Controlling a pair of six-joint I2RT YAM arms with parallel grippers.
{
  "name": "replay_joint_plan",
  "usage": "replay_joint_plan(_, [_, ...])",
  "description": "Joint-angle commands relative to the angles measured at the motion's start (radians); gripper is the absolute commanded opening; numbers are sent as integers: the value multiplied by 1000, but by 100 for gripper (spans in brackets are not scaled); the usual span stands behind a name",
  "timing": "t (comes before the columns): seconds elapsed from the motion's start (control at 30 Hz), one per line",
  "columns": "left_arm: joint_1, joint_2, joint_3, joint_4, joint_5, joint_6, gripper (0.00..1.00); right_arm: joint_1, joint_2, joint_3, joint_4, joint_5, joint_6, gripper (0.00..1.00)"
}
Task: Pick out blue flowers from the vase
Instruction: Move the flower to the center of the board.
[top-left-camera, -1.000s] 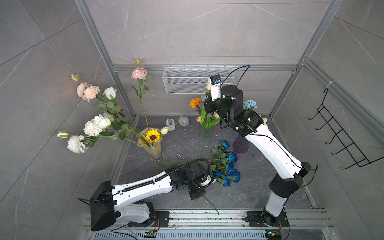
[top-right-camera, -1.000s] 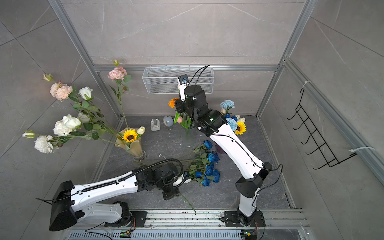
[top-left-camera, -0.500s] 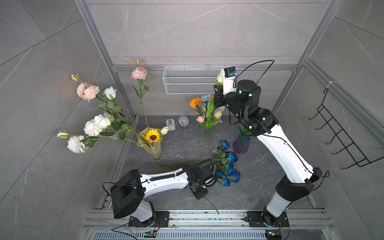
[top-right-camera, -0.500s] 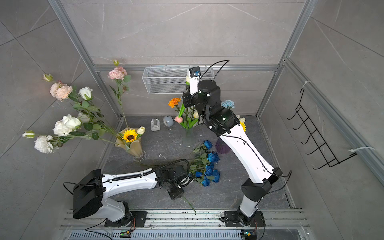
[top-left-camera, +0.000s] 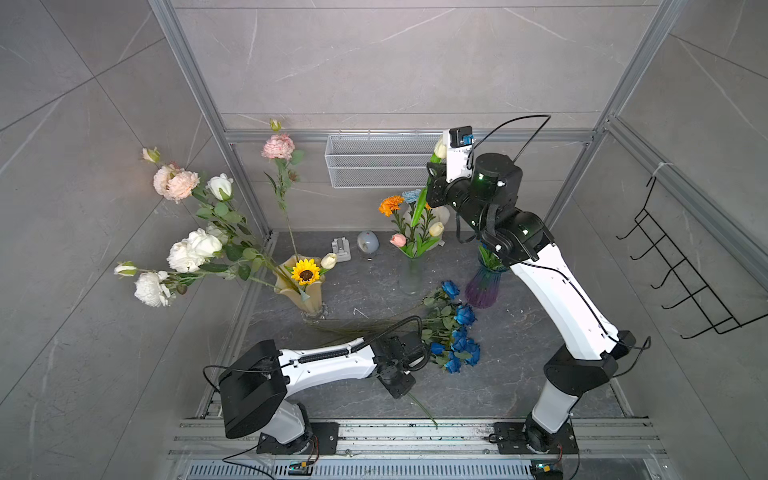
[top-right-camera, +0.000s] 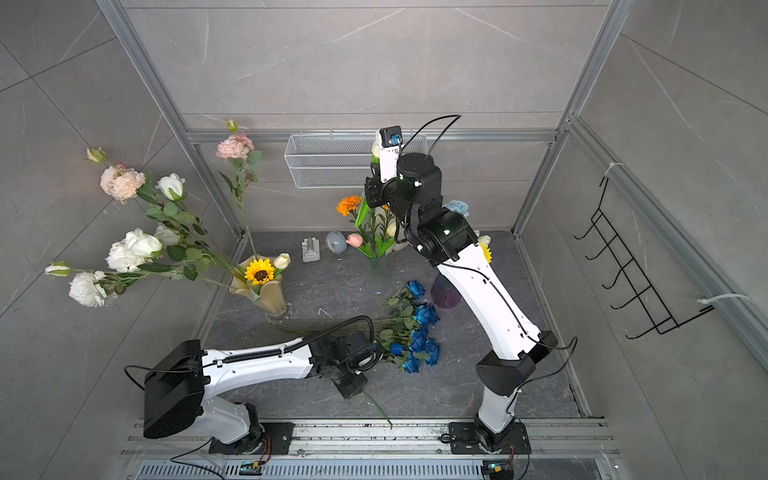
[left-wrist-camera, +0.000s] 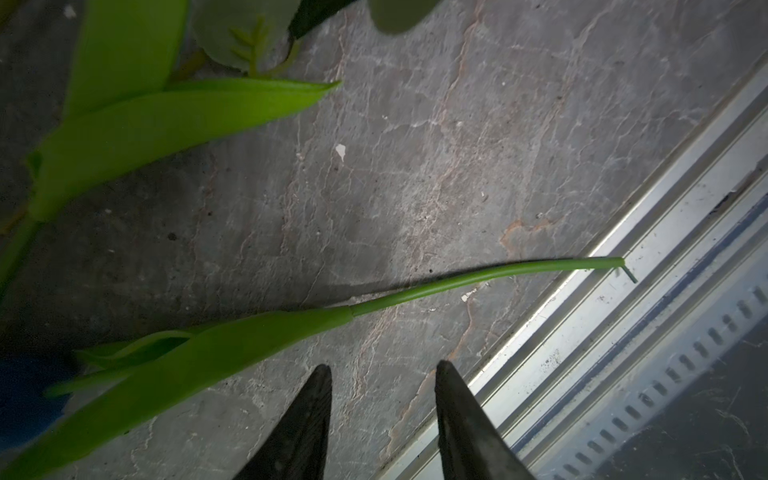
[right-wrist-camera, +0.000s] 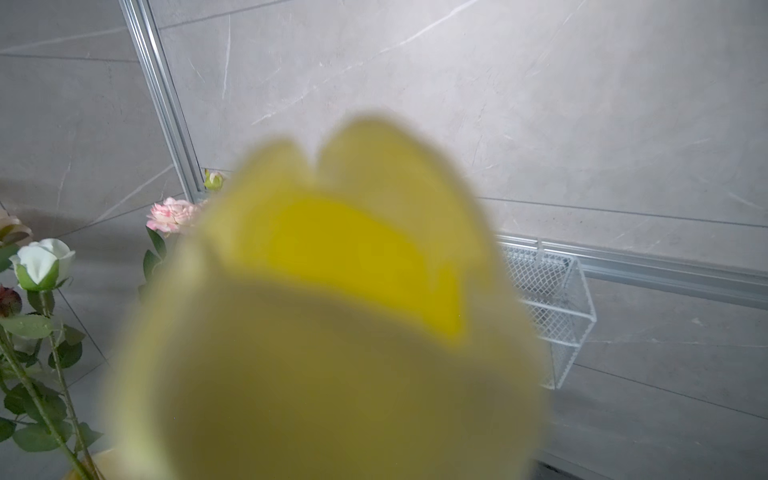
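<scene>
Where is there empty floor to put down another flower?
The biggest bare patch of dark floor lies between the blue flowers and the right arm's base. A smaller one sits between the yellow vase and the clear vase. It is crowded around the blue flowers, where the left arm lies, and near the purple vase.

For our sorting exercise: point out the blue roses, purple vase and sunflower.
blue roses (top-left-camera: 464, 315): in a top view, on one bloom of the pile.
purple vase (top-left-camera: 482, 291): in a top view, on its glass body.
sunflower (top-left-camera: 306, 272): in a top view, on its dark centre.
</scene>
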Motion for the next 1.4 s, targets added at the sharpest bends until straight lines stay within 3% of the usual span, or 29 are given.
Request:
replay_joint_plan(0.0, [-4, 17, -33, 39, 19, -74, 44, -4, 50, 37, -17, 8, -13, 0])
replay_joint_plan(0.27, [-3, 37, -92, 170, 34, -134, 45, -4, 158, 114, -107, 37, -43, 0])
replay_joint_plan(0.57, [12, 117, -37, 299, -8, -133, 47, -20, 165, 84, -159, 61, -20, 0])
replay_joint_plan(0.77, [73, 136, -26, 389, -56, -138, 48, -40, 118, -55, -108, 36, 15, 0])
replay_joint_plan(1.07, [145, 112, -7, 388, -134, -112, 48, -59, 114, -216, -10, 14, 72, 0])
replay_joint_plan(1.2, [144, 48, 14, 333, -128, -91, 49, -64, 117, -269, 35, 17, 98, 11])
replay_joint_plan(1.33, [142, -53, 64, 256, -137, -61, 50, -71, 109, -293, 47, 32, 107, 47])
replay_joint_plan(1.37, [142, -75, 79, 234, -145, -54, 50, -73, 103, -298, 49, 33, 110, 52])
